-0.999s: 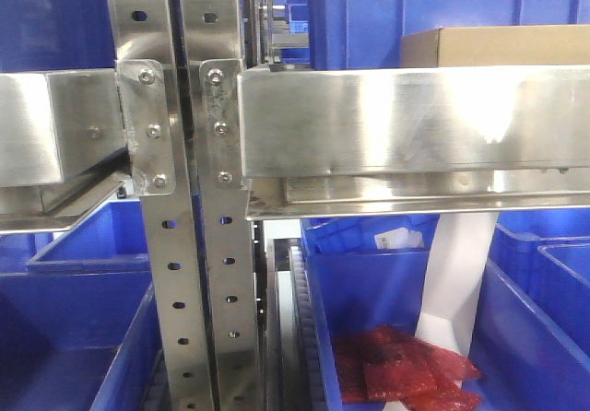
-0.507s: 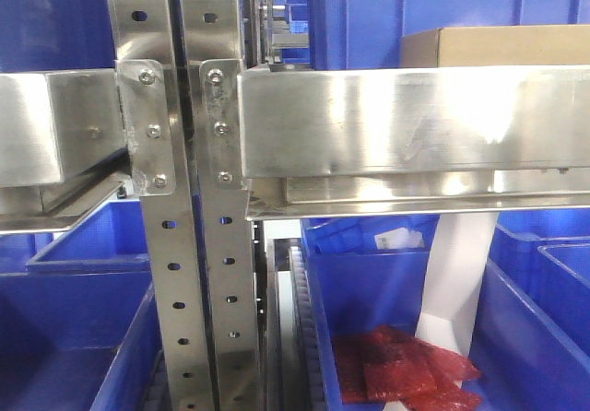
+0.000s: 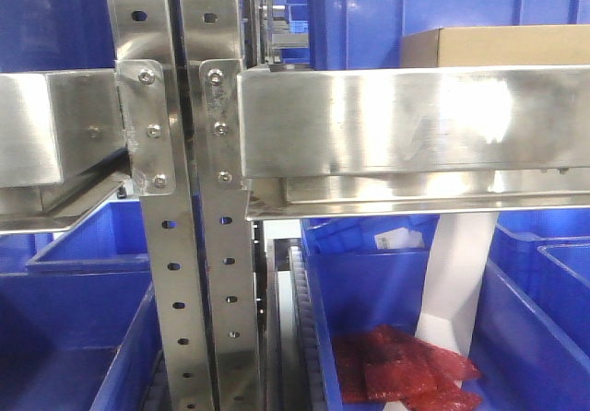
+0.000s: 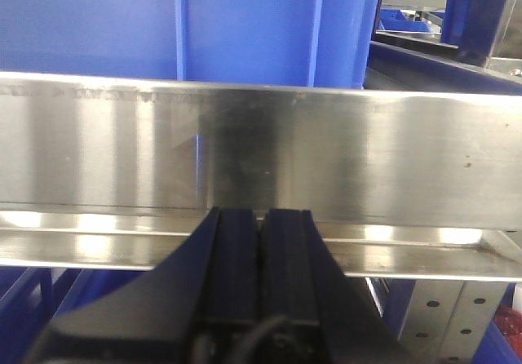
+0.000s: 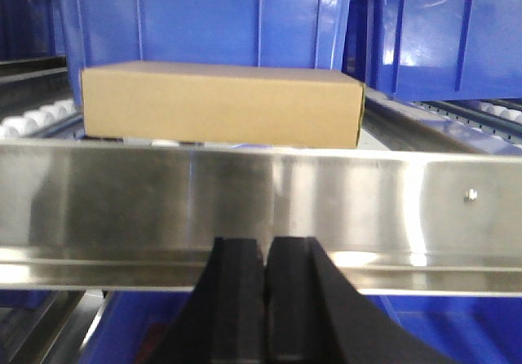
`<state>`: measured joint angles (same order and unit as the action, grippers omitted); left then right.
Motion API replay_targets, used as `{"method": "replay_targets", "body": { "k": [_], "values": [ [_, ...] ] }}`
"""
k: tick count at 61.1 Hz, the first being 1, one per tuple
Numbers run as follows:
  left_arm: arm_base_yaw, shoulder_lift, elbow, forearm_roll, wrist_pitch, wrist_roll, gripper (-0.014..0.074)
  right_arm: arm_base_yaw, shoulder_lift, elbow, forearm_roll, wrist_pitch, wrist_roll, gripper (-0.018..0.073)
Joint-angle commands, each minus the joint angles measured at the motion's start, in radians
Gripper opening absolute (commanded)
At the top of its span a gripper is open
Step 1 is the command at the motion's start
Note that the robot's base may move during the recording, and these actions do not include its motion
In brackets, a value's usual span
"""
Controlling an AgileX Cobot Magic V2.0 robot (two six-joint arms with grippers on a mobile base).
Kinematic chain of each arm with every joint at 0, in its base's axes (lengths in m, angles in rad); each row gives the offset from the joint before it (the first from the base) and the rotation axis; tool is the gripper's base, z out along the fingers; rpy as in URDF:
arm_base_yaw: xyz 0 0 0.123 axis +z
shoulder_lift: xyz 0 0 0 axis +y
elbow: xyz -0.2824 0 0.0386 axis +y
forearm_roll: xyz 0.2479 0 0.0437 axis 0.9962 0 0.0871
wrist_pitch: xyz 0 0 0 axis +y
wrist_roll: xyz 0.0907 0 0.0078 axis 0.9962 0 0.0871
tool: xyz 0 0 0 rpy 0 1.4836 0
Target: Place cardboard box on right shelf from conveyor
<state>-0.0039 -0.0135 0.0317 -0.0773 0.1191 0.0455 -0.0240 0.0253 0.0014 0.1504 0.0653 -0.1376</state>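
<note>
The front-facing view looks level and close at the right shelf front beam and uprights. Each wrist view looks forward over its own tool, close below a steel beam. The right wrist view shares the cardboard box with the front view.

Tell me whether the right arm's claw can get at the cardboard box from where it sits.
Probably not directly. The right claw is shut and sits below the right shelf's steel front beam, while the cardboard box rests behind and above that beam. It would likely have to rise over it first.
</note>
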Motion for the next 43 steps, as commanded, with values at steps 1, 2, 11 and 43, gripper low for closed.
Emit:
{"method": "replay_targets", "body": {
  "k": [1, 2, 11, 43],
  "values": [
    [0.004, -0.013, 0.010, -0.006, -0.086, 0.000, -0.0116, -0.003, -0.028, 0.027, 0.010, -0.156, -0.023, 0.0059],
    [0.004, -0.013, 0.010, -0.006, -0.086, 0.000, -0.0116, -0.003, -0.036, 0.027, 0.010, -0.142, -0.023, 0.0059],
    [0.004, -0.013, 0.010, -0.006, -0.086, 0.000, -0.0116, -0.003, -0.054, 0.024, -0.012, -0.116, -0.015, 0.0059],
    [0.004, -0.013, 0.010, -0.006, -0.086, 0.000, -0.0116, -0.003, -0.054, 0.024, -0.003, -0.121, 0.083, 0.0059]
  ]
}}
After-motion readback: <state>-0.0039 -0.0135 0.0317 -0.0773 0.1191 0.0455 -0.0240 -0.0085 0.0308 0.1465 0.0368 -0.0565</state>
